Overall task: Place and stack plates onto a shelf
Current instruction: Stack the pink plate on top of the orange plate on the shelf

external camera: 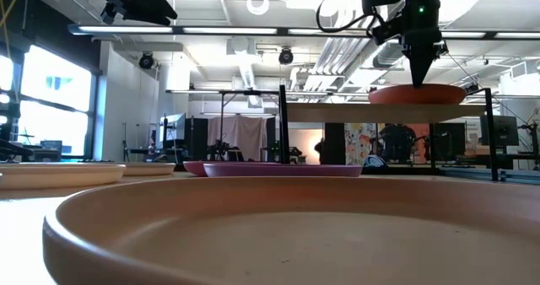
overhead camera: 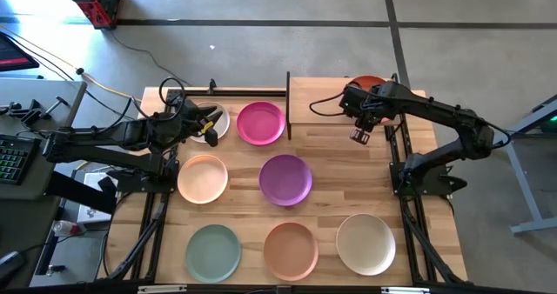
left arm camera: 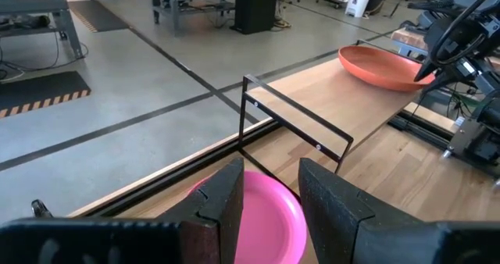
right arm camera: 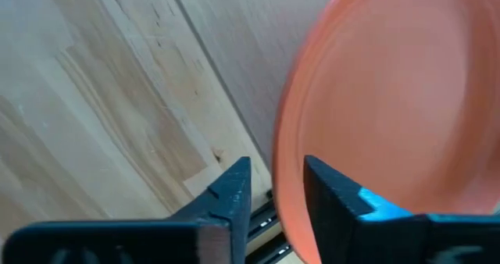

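The orange-red plate [overhead camera: 372,82] [external camera: 418,94] lies on the far right part of the wooden shelf [overhead camera: 322,103] [external camera: 337,113]. My right gripper [overhead camera: 365,101] [right arm camera: 277,178] points down at the plate's near rim, its fingers on either side of it. My left gripper [overhead camera: 207,120] [left arm camera: 271,194] hovers high over the cream plate [overhead camera: 218,124], slightly open and empty. The magenta plate [overhead camera: 261,123] [left arm camera: 273,217], purple plate [overhead camera: 285,179], peach plate [overhead camera: 202,178], sage green plate [overhead camera: 212,252], salmon plate [overhead camera: 291,249] and off-white plate [overhead camera: 365,243] rest flat on the tabletop. My right gripper has the orange-red plate's rim [right arm camera: 283,158] on its near side between its two fingers, one finger over the plate's inside and one outside. The fingers come from above, pointing down. The plate sits about level with its underside on the shelf board [external camera: 418,104].
Thin black uprights stand at the shelf's ends [overhead camera: 288,107] [left arm camera: 244,115]. The left half of the shelf board [overhead camera: 313,103] is bare wood. A black bar [overhead camera: 248,92] runs along the table's far edge. Cables trail at the table's left.
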`<state>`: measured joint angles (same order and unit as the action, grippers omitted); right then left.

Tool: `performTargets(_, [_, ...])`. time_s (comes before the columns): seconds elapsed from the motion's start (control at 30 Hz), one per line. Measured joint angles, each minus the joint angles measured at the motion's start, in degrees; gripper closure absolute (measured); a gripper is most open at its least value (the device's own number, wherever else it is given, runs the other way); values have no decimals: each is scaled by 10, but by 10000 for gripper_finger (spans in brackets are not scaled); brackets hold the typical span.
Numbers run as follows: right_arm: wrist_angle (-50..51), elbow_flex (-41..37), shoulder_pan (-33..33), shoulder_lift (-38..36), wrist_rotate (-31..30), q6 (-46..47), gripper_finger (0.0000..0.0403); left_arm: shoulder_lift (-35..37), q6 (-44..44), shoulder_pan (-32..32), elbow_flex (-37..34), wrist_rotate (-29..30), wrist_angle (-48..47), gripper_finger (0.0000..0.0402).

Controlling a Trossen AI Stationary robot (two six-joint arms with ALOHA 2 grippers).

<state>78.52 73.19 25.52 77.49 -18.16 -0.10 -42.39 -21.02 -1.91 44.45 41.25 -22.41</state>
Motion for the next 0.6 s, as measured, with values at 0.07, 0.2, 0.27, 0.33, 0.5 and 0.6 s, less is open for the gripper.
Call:
performTargets(0.07, [0, 0, 0, 0, -5, -3, 297, 0, 0, 0, 0, 0, 0, 291])
performTargets(0.2, [-1, 0, 0, 0, -7, -2, 291, 0, -1, 0, 0, -1, 0, 291])
performTargets(0.27, [0, 3, -1, 0, -3, 1, 290, 0, -1, 0, 0, -1, 0, 291])
performTargets(0.33, [-1, 10, -2, 0, 10, 1, 290, 0, -1, 0, 0, -1, 0, 291])
performTargets(0.5, [-1, 16, 1, 0, 31, 1, 290, 0, -1, 0, 0, -1, 0, 291])
performTargets(0.6, [-4, 16, 4, 1, 69, 2, 290, 0, 1, 0, 0, -2, 0, 291])
